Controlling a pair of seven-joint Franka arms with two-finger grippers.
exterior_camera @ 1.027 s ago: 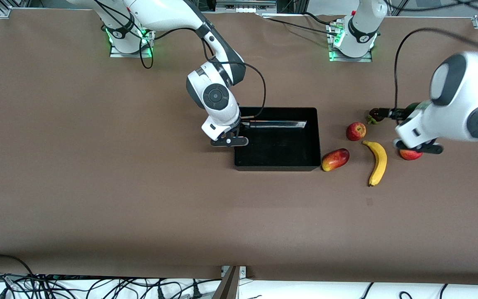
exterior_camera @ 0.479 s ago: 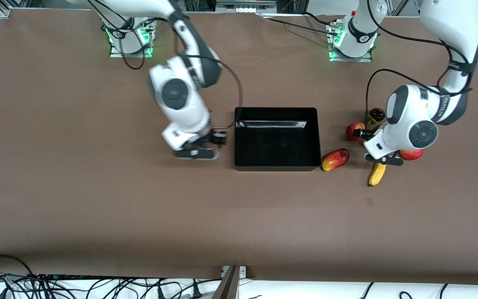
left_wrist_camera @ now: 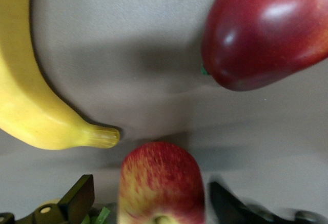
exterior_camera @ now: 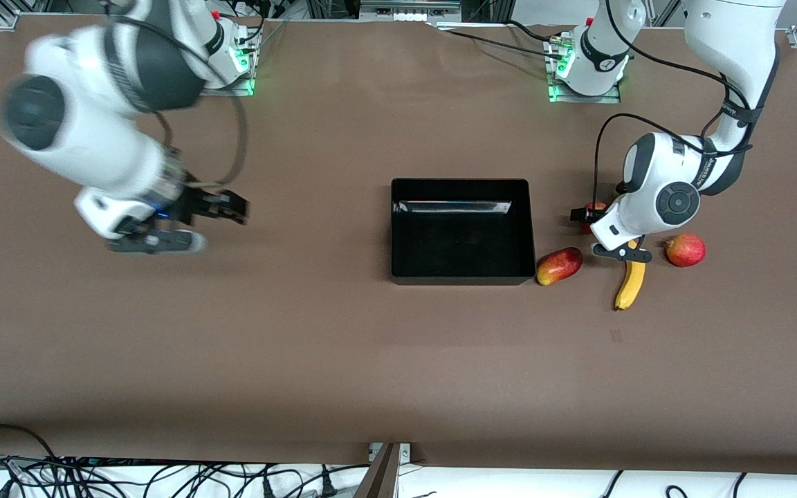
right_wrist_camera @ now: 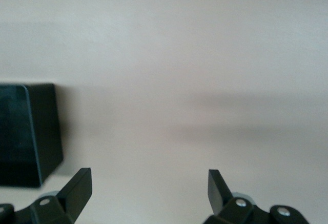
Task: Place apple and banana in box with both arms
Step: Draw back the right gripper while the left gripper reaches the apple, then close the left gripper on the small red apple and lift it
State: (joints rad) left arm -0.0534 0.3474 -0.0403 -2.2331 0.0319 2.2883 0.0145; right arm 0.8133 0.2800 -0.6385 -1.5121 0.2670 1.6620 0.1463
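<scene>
The left gripper (exterior_camera: 589,216) sits low over the apple (exterior_camera: 592,209), which lies on the table (exterior_camera: 371,360) toward the left arm's end, at about three o'clock from the box (exterior_camera: 463,277). In the left wrist view the apple (left_wrist_camera: 163,183) shows between the two dark fingers (left_wrist_camera: 77,201), with a gap visible on each side of the fruit, so the jaws stand wide around it and are not pressed on it. In the front view most of the apple is hidden by the wrist, with only a red sliver showing.

The banana (exterior_camera: 630,280) lies on the table nearer to the front camera than the apple, at roughly five o'clock from it; its upper end is covered by the left gripper's body. In the left wrist view the banana's (left_wrist_camera: 36,96) tip lies just beside the apple without touching it. A red-and-yellow mango-like fruit (exterior_camera: 559,265) rests beside the box's corner, and a red-orange round fruit (exterior_camera: 685,250) lies at three o'clock from the banana.

The right gripper (exterior_camera: 222,207) hangs over bare table toward the right arm's end, at nine o'clock from the box and well apart from it. In the right wrist view its fingers (right_wrist_camera: 77,188) are spread wide with nothing between them, and a corner of the box (right_wrist_camera: 31,131) shows. The box holds no fruit.
</scene>
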